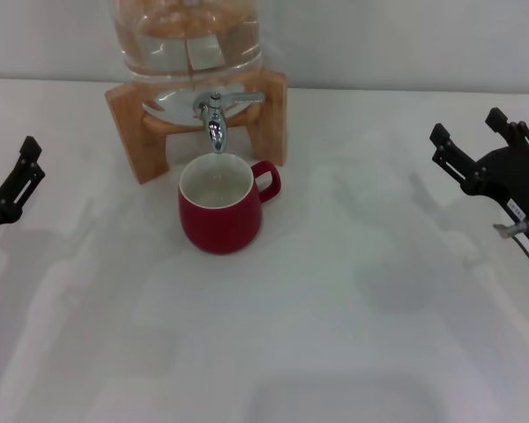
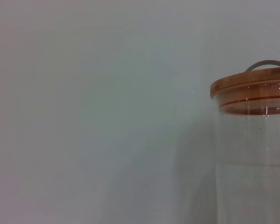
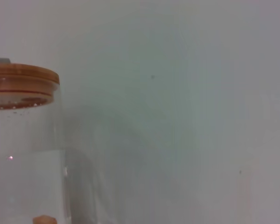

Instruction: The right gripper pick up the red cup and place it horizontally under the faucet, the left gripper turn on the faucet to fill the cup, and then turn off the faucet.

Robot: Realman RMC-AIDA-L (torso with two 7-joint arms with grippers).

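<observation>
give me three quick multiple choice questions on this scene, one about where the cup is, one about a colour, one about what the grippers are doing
1. Where does the red cup stand?
A. directly under the faucet
B. beside the right gripper
C. on top of the jar lid

2. What colour is the inside of the cup?
A. black
B. white
C. red

3. What are the left gripper and right gripper doing?
A. the right one grips the cup
B. the left one grips the faucet lever
C. both hang empty at the table's sides, jaws open

Answers:
1 A, the spout points down into the cup's mouth in front of the wooden stand.
2 B, the head view shows a pale white interior.
3 C, each is far from cup and faucet, holding nothing.
</observation>
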